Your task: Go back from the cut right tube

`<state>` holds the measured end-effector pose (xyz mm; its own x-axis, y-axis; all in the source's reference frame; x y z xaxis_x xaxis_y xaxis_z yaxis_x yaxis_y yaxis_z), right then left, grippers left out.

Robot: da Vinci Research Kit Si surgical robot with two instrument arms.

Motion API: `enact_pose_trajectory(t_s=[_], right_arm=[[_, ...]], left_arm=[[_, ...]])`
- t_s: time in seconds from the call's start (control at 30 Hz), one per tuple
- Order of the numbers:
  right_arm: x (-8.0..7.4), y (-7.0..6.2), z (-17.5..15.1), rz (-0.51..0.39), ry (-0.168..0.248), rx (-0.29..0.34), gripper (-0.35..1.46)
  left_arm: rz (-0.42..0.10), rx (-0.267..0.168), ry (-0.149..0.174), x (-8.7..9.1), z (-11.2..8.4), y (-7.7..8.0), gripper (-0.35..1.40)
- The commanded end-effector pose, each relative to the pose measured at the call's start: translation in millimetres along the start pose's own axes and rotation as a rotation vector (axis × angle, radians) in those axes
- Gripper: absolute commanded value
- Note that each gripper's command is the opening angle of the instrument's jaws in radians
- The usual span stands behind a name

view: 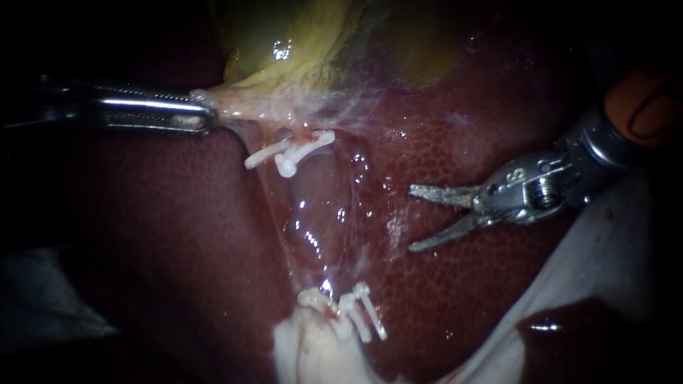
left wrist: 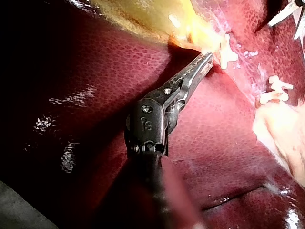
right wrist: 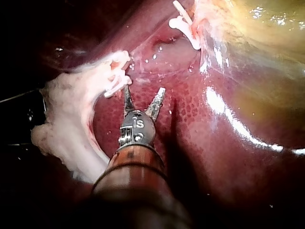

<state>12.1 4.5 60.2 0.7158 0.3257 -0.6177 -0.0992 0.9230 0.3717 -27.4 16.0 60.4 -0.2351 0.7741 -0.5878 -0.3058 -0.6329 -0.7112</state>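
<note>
Well apart from the clipped tube (view: 303, 134), right instrument (view: 411, 218), blades parted

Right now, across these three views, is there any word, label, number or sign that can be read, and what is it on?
No text on the liver, the gallbladder or the white clips.
On the right instrument: one small stamped mark on its metal head, reading 'is'.
On the left instrument: a similar stamped mark, seen in the left wrist view, less clear.
</note>
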Motion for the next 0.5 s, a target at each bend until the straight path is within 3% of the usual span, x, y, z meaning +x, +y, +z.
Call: enact_pose_trajectory(t_s=[0.03,0.23,0.5], right_arm=[[0.0,0.0,0.0,0.002,0.002,0.004,1.45],[-0.2,0.0,-0.2,0.001,0.002,0.004,1.45],[-0.3,0.3,-0.8,0.003,0.002,0.007,1.45]], left_arm=[[0.001,0.001,0.000,-0.1,0.1,-0.1,-0.35],[0.012,0.015,0.004,-1.9,2.0,-1.1,-0.35],[0.006,0.008,-0.030,-4.6,6.7,-3.0,-0.35]])
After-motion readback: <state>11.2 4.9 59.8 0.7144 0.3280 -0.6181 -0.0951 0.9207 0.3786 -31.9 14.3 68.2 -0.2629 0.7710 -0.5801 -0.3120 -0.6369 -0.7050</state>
